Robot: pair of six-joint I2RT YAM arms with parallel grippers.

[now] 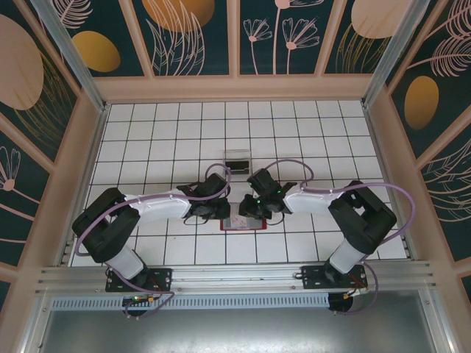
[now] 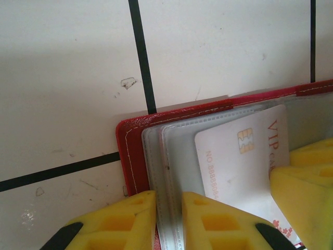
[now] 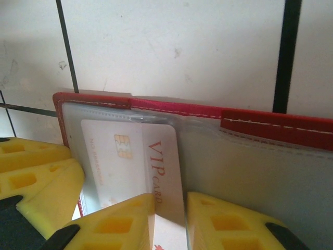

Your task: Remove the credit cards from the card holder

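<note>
The red card holder point(image 1: 243, 223) lies open on the tiled table between both grippers. Its red edge point(image 2: 127, 151) frames clear plastic sleeves point(image 2: 171, 156). A white credit card point(image 3: 156, 156) with a gold chip and "VIP CARD" print sticks partly out of a sleeve. My left gripper point(image 2: 169, 219) is part open over the edge of the clear sleeves. My right gripper point(image 3: 170, 219) is closing on the card's near end. In the top view the left gripper point(image 1: 215, 209) and right gripper point(image 1: 254, 209) nearly touch over the holder. The red closing tab point(image 3: 276, 127) lies along the far edge.
A small clear plastic box point(image 1: 237, 158) stands on the table just behind the grippers. Tall walls point(image 1: 96, 147) fence the tiled table on three sides. The right gripper's yellow finger point(image 2: 307, 182) crowds the left wrist view; left fingers point(image 3: 31, 177) sit close beside the right.
</note>
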